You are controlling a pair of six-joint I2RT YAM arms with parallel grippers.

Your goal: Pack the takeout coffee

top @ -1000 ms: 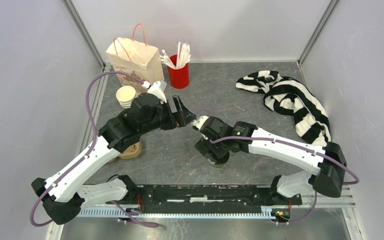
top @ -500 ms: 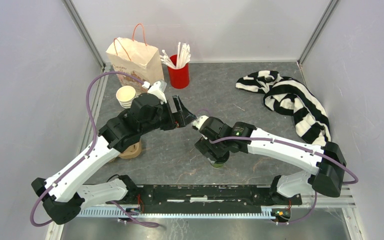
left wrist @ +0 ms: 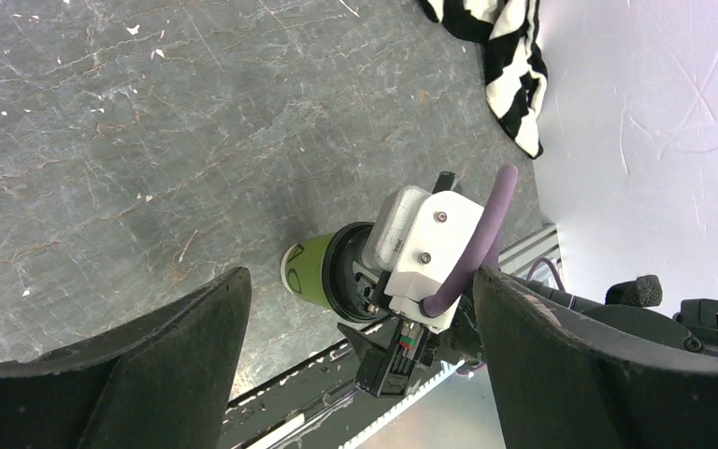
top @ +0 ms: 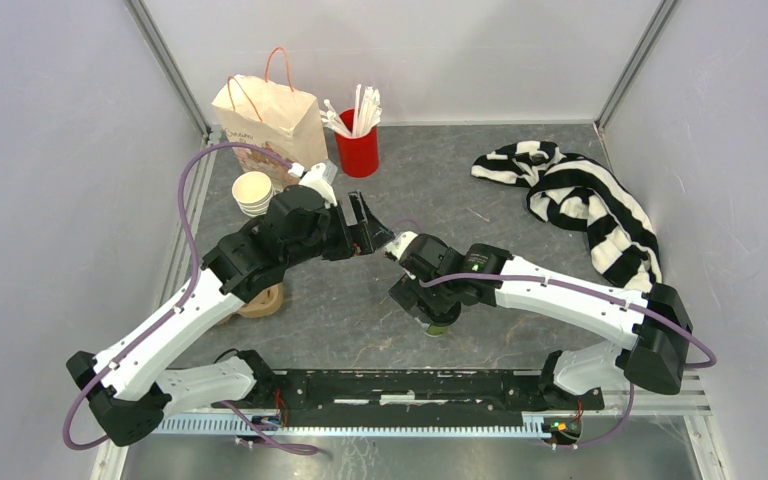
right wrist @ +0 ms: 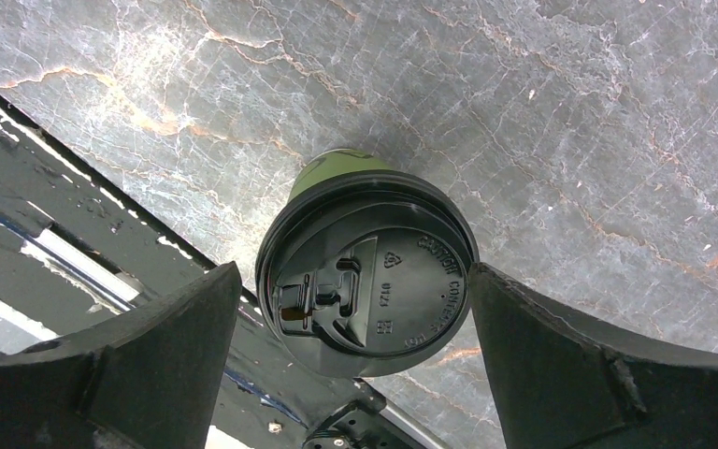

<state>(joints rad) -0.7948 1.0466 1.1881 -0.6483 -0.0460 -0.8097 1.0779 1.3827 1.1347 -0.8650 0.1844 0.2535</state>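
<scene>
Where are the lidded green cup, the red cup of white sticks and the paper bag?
lidded green cup [right wrist: 366, 271], right wrist view, middle of its black lid.
red cup [top: 357, 155], top view, its red side wall.
paper bag [top: 272, 122], top view, its front face.

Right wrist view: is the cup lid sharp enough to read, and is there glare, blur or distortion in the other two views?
Right wrist: the lid is sharp, its raised lettering readable, no glare; the jaws at the edges are dark. Left wrist: table and cup crisp. Top external: even, soft light, faint shadows; the corner posts splay outward, wide-lens distortion.
</scene>
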